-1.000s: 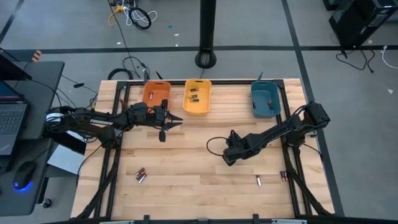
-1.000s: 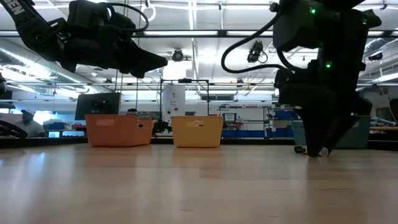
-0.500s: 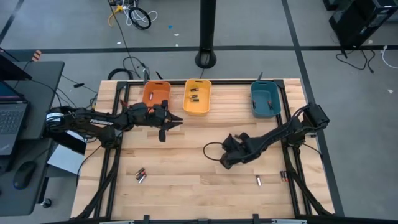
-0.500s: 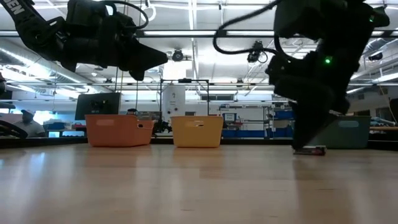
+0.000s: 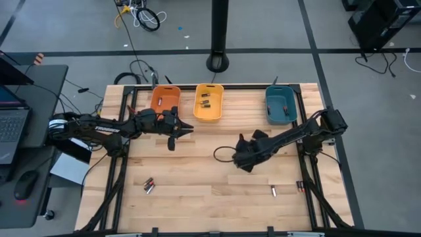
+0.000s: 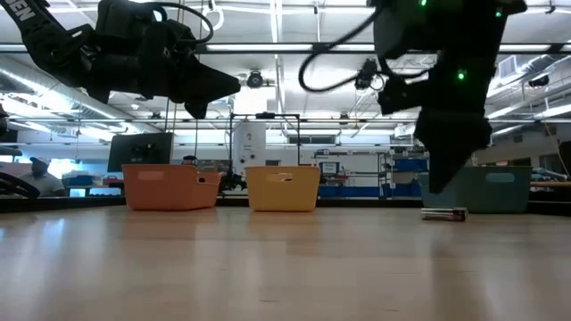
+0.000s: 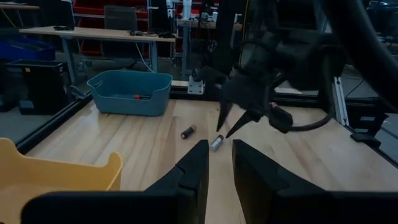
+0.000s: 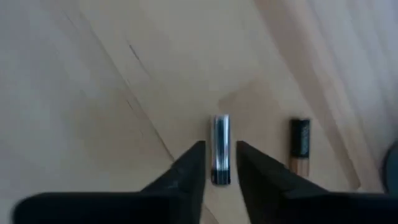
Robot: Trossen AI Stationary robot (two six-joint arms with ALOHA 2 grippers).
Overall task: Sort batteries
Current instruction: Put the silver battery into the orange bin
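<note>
My right claw (image 8: pixel 217 163) has lifted off the desk (image 5: pixel 197 171); fingers slightly parted, empty, above a silver battery (image 8: pixel 221 148); left claw (image 7: pixel 216 163) hovers narrowly open.

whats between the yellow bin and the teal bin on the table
Nothing: in the high view the stretch between the yellow bin and the teal bin is bare wood of the table.
</note>
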